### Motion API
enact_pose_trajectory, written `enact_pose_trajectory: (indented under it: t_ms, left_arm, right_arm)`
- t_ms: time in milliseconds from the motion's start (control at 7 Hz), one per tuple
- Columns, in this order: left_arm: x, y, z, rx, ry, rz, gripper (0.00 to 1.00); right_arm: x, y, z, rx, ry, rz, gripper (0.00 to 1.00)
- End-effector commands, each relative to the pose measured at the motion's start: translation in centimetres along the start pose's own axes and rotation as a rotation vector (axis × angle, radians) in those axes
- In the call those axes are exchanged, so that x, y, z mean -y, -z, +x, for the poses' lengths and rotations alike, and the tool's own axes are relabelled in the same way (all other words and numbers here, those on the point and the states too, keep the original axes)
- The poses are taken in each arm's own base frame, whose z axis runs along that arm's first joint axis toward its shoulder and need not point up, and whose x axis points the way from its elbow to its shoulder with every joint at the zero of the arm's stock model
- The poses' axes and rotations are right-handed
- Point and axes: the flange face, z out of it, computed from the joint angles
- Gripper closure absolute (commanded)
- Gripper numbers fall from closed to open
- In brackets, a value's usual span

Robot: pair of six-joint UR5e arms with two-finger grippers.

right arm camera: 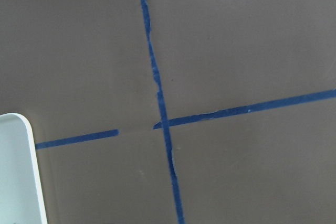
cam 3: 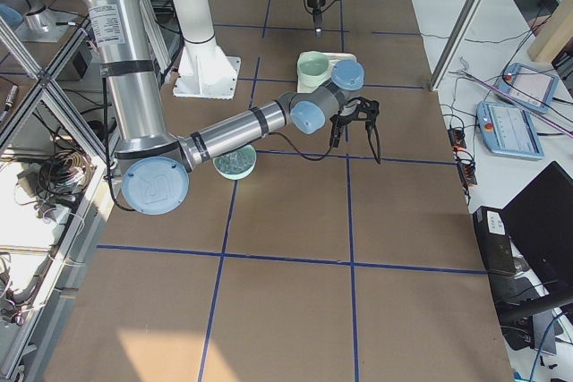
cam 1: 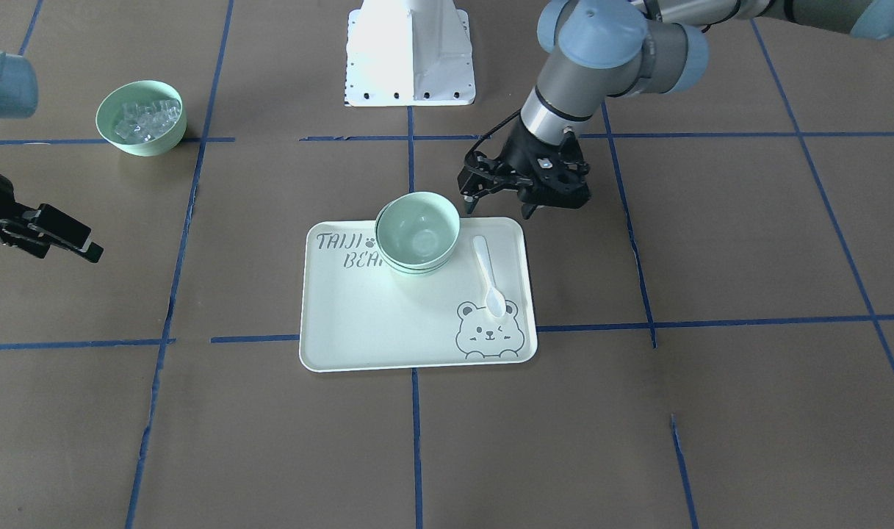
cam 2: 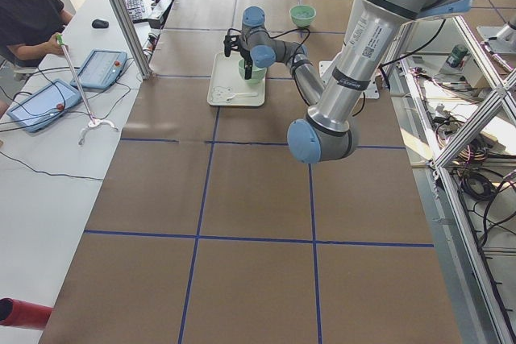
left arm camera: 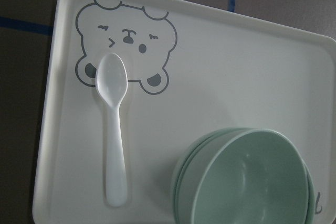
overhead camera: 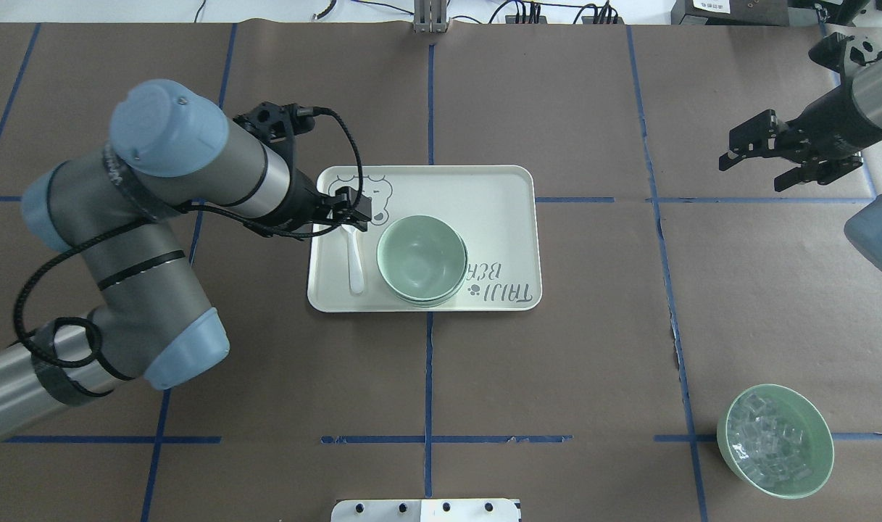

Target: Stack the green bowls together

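On the bear-print tray (overhead camera: 484, 196), toward its 6 o'clock edge in the overhead view, the green bowls (overhead camera: 422, 259) sit nested as one stack, mouths up.

Progress:
- The left wrist view shows layered rims under the top bowl. I read three, though the lowest is hard to separate.
- No loose pale green bowl shows elsewhere on the table (overhead camera: 556, 377).
- The only other green one is the cube-filled bowl (cam 1: 153, 145), well apart at the overhead 4 o'clock corner. It is not part of the set.
- Judgement: stacking looks finished, or as good as. What remains, if anything, is clearing the arm away and checking that the stack sits level. The top rim looks slightly offset from those beneath.

Fingers:
- Left gripper (cam 1: 498, 202): fingers spread and holding nothing. It hovers at the tray's edge, near the stack but not touching it.
- In the front-facing view the stack lies at about 8 o'clock from this gripper. In the overhead view it lies at about 4 o'clock.
- A white spoon (overhead camera: 354, 257) lies flat on the tray just beside the stack, at the stack's 9 o'clock in the overhead view, below the gripper.
- Right gripper (overhead camera: 751, 174): fingers parted and empty, parked well apart at the stack's overhead 2 o'clock, over bare table.
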Motion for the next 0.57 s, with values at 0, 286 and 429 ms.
enact_pose_trajectory:
  t_ms: [0, 286, 429]
  left_arm:
    - [4.2, 7.6, -14.9, 0.049, -0.204, -0.002, 0.0]
    - [5.7, 12.4, -26.8, 0.124, -0.338, 0.004, 0.0]
    - [5.8, 14.1, -32.1, 0.152, -0.417, -0.009, 0.0]
  right_arm:
    - [4.6, 1.7, 8.4, -0.083, 0.158, 0.0, 0.0]
    - [6.5, 4.2, 13.2, -0.131, 0.257, -0.028, 0.0]
    - [6.7, 4.4, 13.8, -0.139, 0.274, -0.04, 0.0]
